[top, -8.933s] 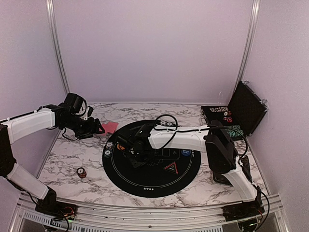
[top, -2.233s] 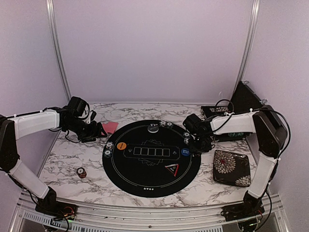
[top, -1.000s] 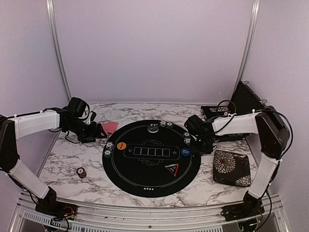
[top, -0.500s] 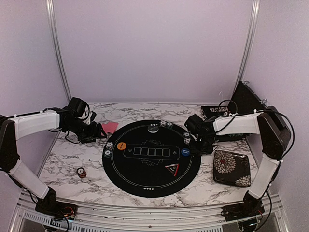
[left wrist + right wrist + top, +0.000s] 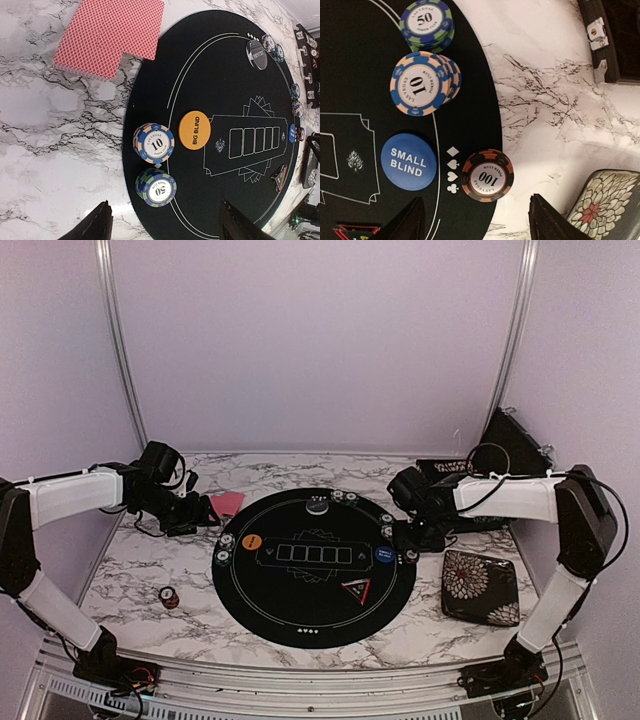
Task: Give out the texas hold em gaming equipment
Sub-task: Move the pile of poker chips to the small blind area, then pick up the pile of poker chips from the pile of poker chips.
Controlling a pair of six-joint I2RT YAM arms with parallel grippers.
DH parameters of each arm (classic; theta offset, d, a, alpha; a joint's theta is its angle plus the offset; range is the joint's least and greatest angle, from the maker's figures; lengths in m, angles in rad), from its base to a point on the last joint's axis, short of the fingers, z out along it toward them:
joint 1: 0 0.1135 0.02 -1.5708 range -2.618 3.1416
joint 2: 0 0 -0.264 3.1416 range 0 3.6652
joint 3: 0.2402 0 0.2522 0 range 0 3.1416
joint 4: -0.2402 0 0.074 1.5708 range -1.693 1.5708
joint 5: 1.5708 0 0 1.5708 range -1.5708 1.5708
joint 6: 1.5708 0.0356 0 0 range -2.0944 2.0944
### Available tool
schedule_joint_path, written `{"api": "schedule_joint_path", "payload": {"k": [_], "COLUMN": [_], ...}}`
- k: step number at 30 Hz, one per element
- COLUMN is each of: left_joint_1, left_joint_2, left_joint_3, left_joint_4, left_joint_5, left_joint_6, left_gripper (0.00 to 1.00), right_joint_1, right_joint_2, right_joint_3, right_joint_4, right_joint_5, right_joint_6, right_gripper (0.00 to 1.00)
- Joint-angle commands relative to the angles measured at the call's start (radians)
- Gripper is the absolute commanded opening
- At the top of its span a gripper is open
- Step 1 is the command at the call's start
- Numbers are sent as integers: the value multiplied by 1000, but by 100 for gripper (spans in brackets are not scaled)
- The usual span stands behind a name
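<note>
The right end effector [image 5: 476, 200] stands wide and grips nothing. The 100 chip [image 5: 487, 176], a red-brown disc with pale edge stripes, lies flat between its fingers at the right rim of the mat [image 5: 350, 75]. The left end effector [image 5: 165, 207] is also spread and empty, over the mat's left edge at the bottom of its frame.

Compared with half a second ago, the right arm has pulled back toward the right of the top view. The left arm has not moved.

Nearest, at lower left of the top view, a small stack of red chips [image 5: 170, 597] sits alone on the marble-patterned table [image 5: 130, 570]. A floral case [image 5: 480, 585] lies at lower right, beside the mat. The mat is a round black sheet with white lines. On it lies the triangle marker [image 5: 356, 588]. Beyond it the blue button [image 5: 409, 161], a flat disc lettered SMALL BLIND, sits just beside the 100 chip. The striped 10 stack [image 5: 422, 82] comes next, then the 50 stack [image 5: 426, 22].

On the mat's left side sit the 50 pile [image 5: 156, 186], the 10 pile [image 5: 154, 143] and the orange button [image 5: 194, 130], marked BIG BLIND. Farther off, the cards [image 5: 110, 37], with red lattice backs, lie on the table at upper left of the left wrist frame, off the mat.
</note>
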Motion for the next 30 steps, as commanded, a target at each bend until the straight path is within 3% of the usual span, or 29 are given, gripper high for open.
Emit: {"api": "schedule_joint_path", "payload": {"k": [1,6,10,20,30], "left_joint_1": [4,4,2,-19,-82], "left_joint_2": [-51,-110,-176,-333,-386], "left_joint_3": [-16,-60,-102,-186,-254], "left_joint_4": [-52,-106,-164,-338,-415], "left_joint_5": [-45,-110,-178,-349,-403], "left_joint_6": [-18,-54,-94,-193,-286], "left_gripper": [74,74,74,74,74], "right_joint_1": [24,42,42,44,47], "right_joint_2": [-65,-120,-169,-180,-155], "right_joint_3": [21,39,36,51,93], "right_joint_4": [14,74,148,273,304], "right_joint_5": [-2,-19,-54,-175,-246], "right_joint_6": [-35,-99,-151,-271,-335], "right_gripper": [72,87,92,94,94]}}
